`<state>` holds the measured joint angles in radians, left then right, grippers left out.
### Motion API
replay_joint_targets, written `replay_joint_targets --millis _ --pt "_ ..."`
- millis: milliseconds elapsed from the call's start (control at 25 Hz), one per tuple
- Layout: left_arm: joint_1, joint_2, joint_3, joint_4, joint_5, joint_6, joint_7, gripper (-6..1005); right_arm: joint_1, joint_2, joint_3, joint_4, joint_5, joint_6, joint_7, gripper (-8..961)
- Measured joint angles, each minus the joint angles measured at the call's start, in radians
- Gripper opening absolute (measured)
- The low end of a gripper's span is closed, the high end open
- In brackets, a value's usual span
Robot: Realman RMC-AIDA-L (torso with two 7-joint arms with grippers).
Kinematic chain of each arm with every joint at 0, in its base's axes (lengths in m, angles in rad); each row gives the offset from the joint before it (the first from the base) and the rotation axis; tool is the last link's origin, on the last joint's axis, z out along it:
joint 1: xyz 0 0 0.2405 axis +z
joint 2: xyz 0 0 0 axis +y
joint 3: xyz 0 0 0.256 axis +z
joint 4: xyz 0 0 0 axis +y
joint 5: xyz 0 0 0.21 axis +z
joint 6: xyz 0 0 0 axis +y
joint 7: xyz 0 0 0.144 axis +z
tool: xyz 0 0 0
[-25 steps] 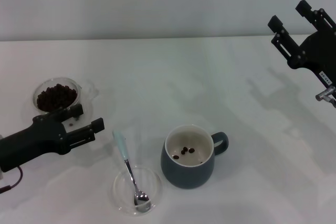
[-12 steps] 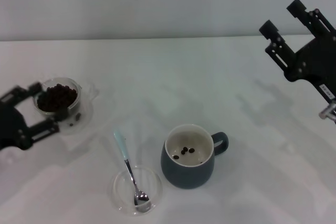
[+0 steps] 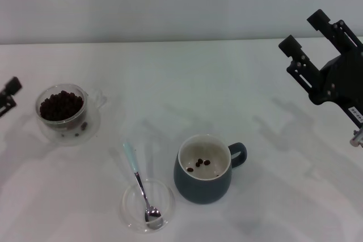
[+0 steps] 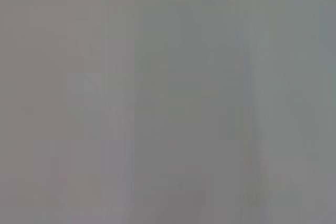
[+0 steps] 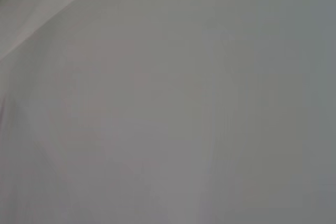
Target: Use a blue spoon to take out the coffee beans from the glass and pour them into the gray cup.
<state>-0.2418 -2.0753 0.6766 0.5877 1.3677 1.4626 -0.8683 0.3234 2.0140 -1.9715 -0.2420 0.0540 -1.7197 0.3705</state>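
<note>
A second earlier the left end effector (image 3: 8, 96) had hung between the glass (image 3: 66, 115) and the blue spoon (image 3: 139, 183); now only a sliver of it showed at the counter's (image 3: 187, 77) far left edge, too little to tell whether it was open or closed. The right end effector (image 3: 312, 35) stood raised and well off to the right, fingers spread and empty, shifted only slightly. Both arms had drawn clear, which suggested the scooping was finished or paused.

The spoon lay released, well right of the left end effector. Its long axis ran near-to-far with a slight lean: the metal bowl rested in the shallow clear dish (image 3: 148, 205) nearest the robot, the pale handle pointing away and a little leftward. A few coffee beans (image 3: 199, 163) sat in the gray cup (image 3: 205, 169), just right of the spoon; most remained in the glass.
</note>
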Motion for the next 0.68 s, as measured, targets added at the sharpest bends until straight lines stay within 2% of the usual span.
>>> replay_joint_targets --millis 520,680 --pt "0.004 -0.003 0.002 -0.181 -0.192 0.0 0.198 831 -0.002 -0.001 -0.015 0.021 -0.004 -0.006 -0.041 681" --pt "-0.001 -0.003 0.005 -0.201 -0.198 0.001 0.202 831 -0.007 -0.001 -0.015 0.024 -0.004 -0.011 -0.044 681"
